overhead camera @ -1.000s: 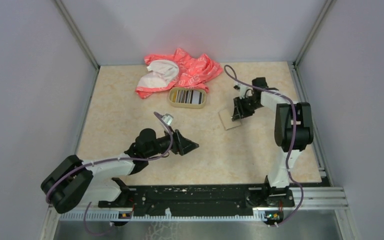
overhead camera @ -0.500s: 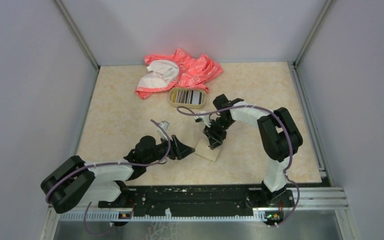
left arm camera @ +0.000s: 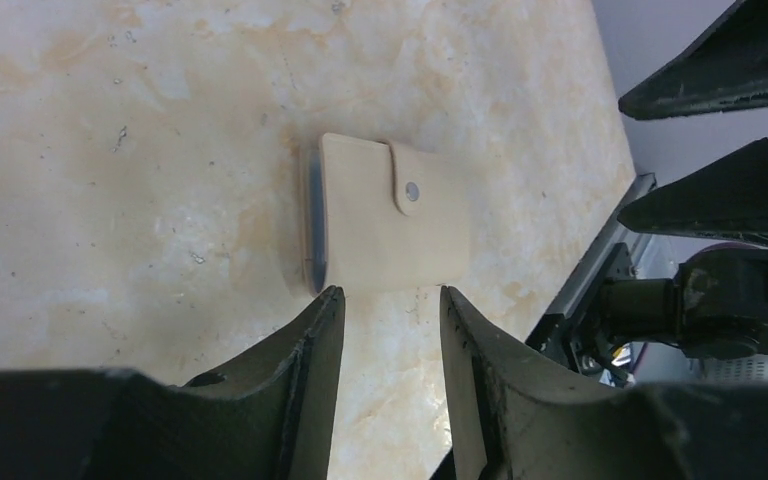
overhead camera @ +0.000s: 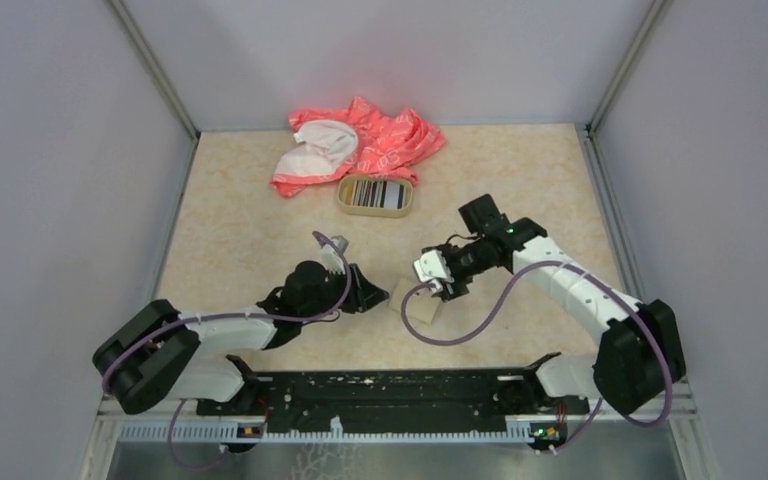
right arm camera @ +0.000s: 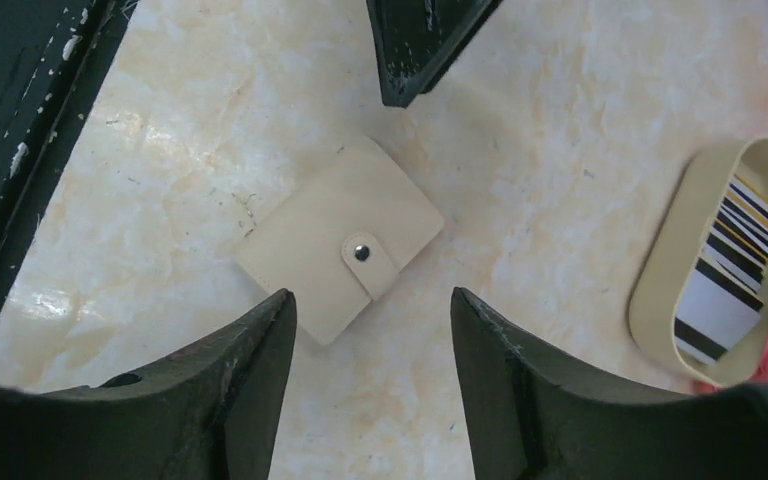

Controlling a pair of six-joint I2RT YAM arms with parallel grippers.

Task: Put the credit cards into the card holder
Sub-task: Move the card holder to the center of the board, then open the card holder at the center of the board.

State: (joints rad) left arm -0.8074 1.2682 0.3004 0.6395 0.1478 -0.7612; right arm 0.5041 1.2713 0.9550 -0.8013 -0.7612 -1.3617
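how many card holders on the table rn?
1. The card holder lies snapped shut on the table near the front, between the left gripper and right gripper. Another could be under the pink cloth at the back.

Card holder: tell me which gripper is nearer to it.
Left, narrowly. The left gripper sits low, its open fingertips right at the edge of the card holder. The right gripper hangs open higher up, over it, touching nothing.

A lab test cell was indicated: the marble-patterned table (overhead camera: 240, 200) was enclosed by grey walls (overhead camera: 60, 150), with aluminium rails (overhead camera: 650, 395) along its near edge.
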